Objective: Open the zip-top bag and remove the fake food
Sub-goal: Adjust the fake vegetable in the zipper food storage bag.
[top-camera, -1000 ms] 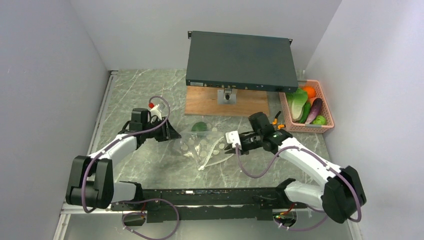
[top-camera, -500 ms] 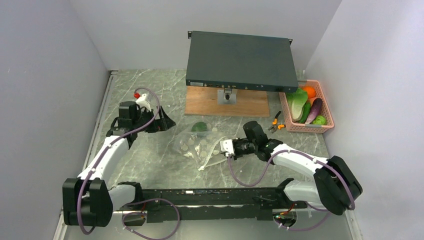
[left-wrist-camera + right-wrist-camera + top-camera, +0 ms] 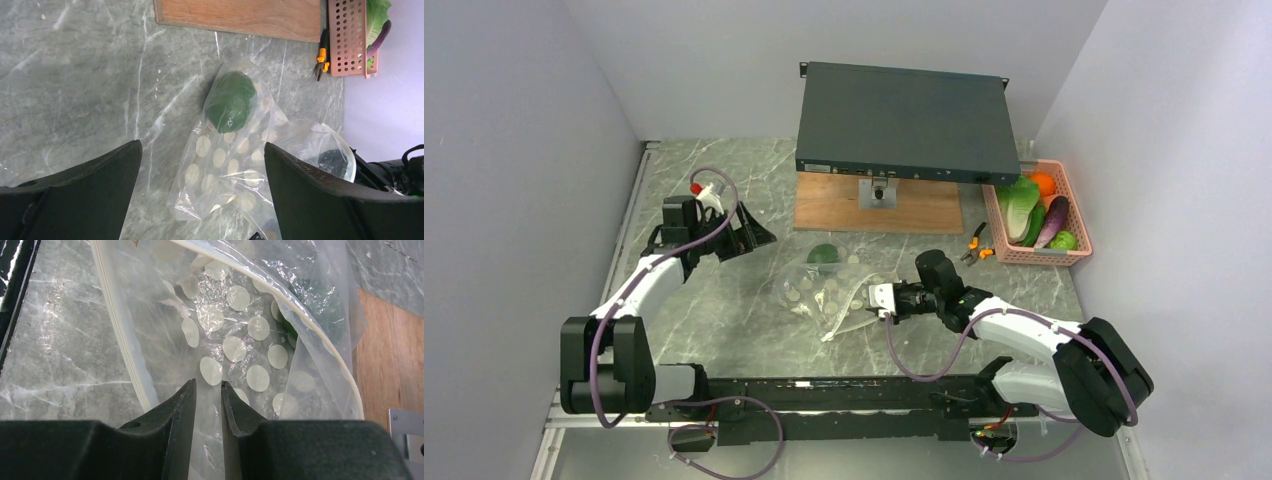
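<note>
1. Reaching in low from the right, the right gripper (image 3: 207, 385) sits at the mouth of the bag (image 3: 829, 295). Its jaws are drawn to a narrow slit with film showing through. I cannot tell whether any plastic is pinched.
2. Seen from the right wrist, the bag's rim gapes in a wide loop around those fingers, so the seal looks parted already. I'd guess the gripper is there to hold the mouth or go in.
3. The bag lies flat and crumpled on the table (image 3: 714, 300), mid-way between the arms, its closed end pointing away.
4. One green piece (image 3: 825, 255) sits deep in that far end, touching the plastic, which is why it is awkward to reach.
5. The left gripper (image 3: 754, 237) hangs over bare table left of the bag, spread wide and holding nothing. It looks placed to come in on the closed end.
6. Pliers (image 3: 976, 243) lie just beside the basket (image 3: 1034, 257).
7. The rest of the fake food (image 3: 1021, 205) is piled in that basket at the right wall.
8. Farthest back, a dark box (image 3: 904, 115) overhangs a board (image 3: 834, 210).
</note>
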